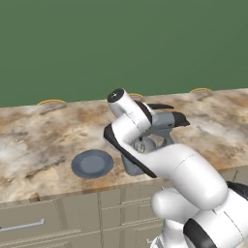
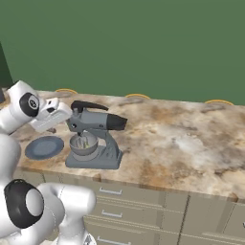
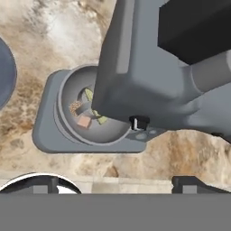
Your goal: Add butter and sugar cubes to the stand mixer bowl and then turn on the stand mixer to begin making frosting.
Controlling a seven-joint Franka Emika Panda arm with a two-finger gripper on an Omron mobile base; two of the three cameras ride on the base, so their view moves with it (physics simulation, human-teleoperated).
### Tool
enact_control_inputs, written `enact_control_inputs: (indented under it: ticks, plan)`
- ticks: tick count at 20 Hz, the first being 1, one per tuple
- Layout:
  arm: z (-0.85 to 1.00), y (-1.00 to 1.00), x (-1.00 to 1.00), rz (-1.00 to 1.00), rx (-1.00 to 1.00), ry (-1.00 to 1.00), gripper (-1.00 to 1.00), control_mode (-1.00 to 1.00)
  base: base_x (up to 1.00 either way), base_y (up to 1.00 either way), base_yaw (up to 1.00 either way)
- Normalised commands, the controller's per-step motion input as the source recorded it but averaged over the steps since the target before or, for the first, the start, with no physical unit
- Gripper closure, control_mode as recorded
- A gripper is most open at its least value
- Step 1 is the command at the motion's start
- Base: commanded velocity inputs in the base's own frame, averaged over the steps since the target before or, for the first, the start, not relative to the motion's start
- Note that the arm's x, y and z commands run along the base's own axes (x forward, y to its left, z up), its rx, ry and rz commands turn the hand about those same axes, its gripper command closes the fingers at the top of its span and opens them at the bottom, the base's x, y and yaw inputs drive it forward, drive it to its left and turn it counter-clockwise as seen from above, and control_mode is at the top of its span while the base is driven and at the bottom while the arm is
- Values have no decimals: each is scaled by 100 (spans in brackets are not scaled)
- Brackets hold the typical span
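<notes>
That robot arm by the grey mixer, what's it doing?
The white robot arm is hovering above the dark grey stand mixer on the marbled stone counter, its jaws wide open and holding nothing. Inside the round silvery metal bowl lie a pale yellow butter stick and small brownish cubes. The flat blue-grey round plate sits beside the mixer. It seems the ingredients are in, and switching the mixer on looks next.

The white arm rises from its base, bends at a dark-jointed elbow and reaches forward over the stand mixer, wrist turned so the hand looks down on the mixer's head. The gripper hangs above the mixer, its two dark fingertips spread wide apart, with nothing between them.
</notes>
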Motion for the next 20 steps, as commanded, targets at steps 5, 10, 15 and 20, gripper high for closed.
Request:
enact_control_inputs:
  ticks: [5, 10, 15, 20]
  plan:
    - [0, -35, 1, -2, -7, -13, -100, -100, 0, 0, 0]
    - [0, -5, 11, 0, 0, -7, -100, -100, 0, 0, 0]
    - [0, -4, 24, 0, 0, -5, -100, -100, 0, 0, 0]
    - [0, -1, 50, 0, 0, -3, -100, -100, 0, 0, 0]
